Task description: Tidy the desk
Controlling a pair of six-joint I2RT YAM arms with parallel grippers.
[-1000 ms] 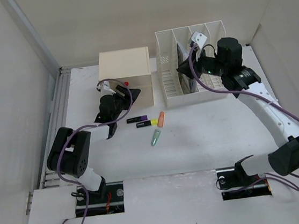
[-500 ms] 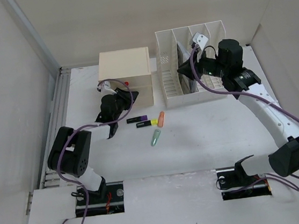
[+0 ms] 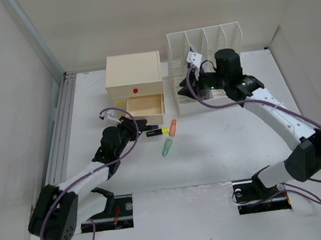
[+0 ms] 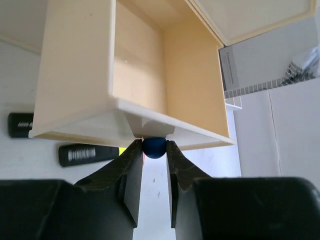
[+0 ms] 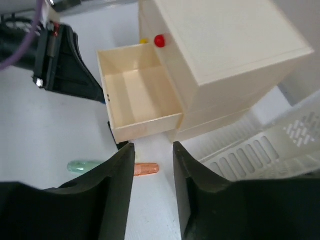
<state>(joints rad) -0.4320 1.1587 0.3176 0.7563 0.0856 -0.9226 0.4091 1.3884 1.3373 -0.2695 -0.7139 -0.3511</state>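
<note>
On the white desk [image 3: 221,148] stands a cream drawer box [image 3: 134,74]. A lower drawer [image 3: 145,106] is pulled out and empty inside [image 4: 150,65]. My left gripper [image 4: 154,150] is shut on that drawer's small blue knob [image 4: 154,147]; from above, the left gripper [image 3: 142,124] sits just in front of the drawer. My right gripper [image 5: 153,150] hangs open with nothing between its fingers, above the desk between the drawer box and the white file rack [image 3: 207,68]; in the top view the right gripper [image 3: 184,92] is at the rack's front left corner.
Highlighters lie in front of the drawer: a black-and-yellow one [image 3: 157,132], an orange one [image 3: 173,128] and a pale green one [image 3: 167,148]. A red knob [image 5: 159,41] marks the upper drawer and a yellow knob [image 5: 144,41] the lower drawer beside the open one. A grey notebook [image 4: 250,65] stands in the rack.
My left gripper shut on the blue knob and drew back toward the near edge, sliding the drawer open. My right gripper moved left, away from the rack's slots, and its jaws widened.
</note>
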